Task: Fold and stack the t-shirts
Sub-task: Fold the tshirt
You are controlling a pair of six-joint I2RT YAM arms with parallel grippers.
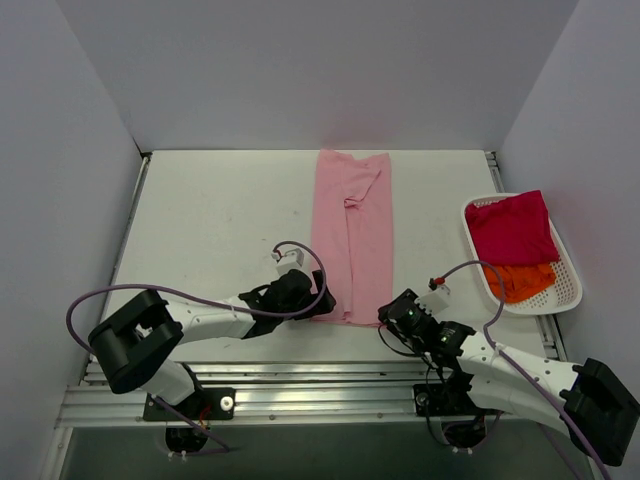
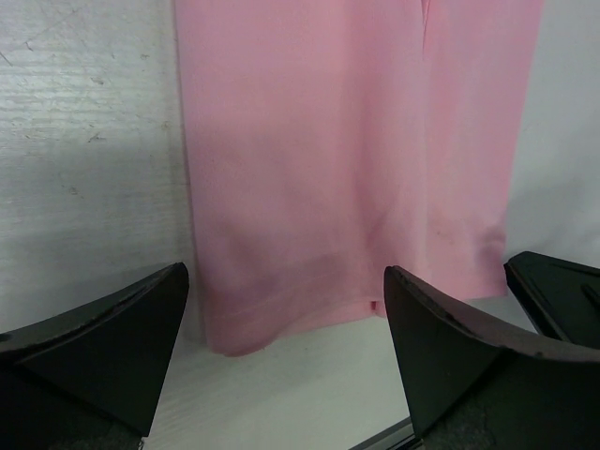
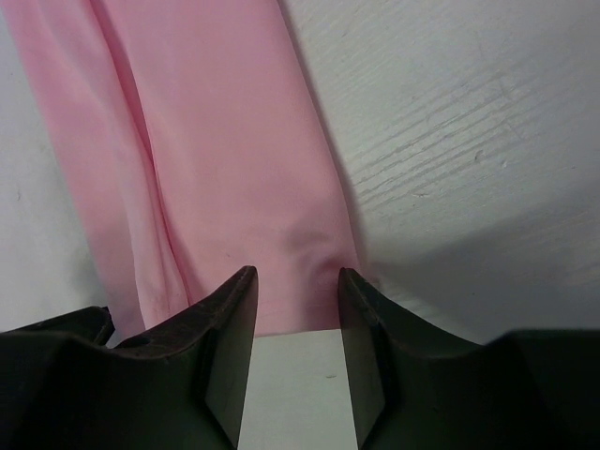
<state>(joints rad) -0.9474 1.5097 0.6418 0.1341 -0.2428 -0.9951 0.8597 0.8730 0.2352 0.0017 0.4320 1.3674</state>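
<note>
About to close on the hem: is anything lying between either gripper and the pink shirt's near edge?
Nothing visible. The left gripper and right gripper both sit open at the near corners of the pink t-shirt, with only table surface between fingertips and hem.

A white table (image 1: 220, 220) is seen from above, enclosed by pale walls. A light pink t-shirt (image 1: 352, 235), folded into a long narrow strip, is laid down the middle of the table, from the far edge almost to the near edge. The left gripper (image 1: 316, 300) is held at the strip's near-left corner, and the right gripper (image 1: 386, 314) at its near-right corner. By the right edge a white slotted basket (image 1: 571, 288) is set. In it a magenta-red t-shirt (image 1: 510, 228) is piled on top of an orange t-shirt (image 1: 520, 281).
</note>
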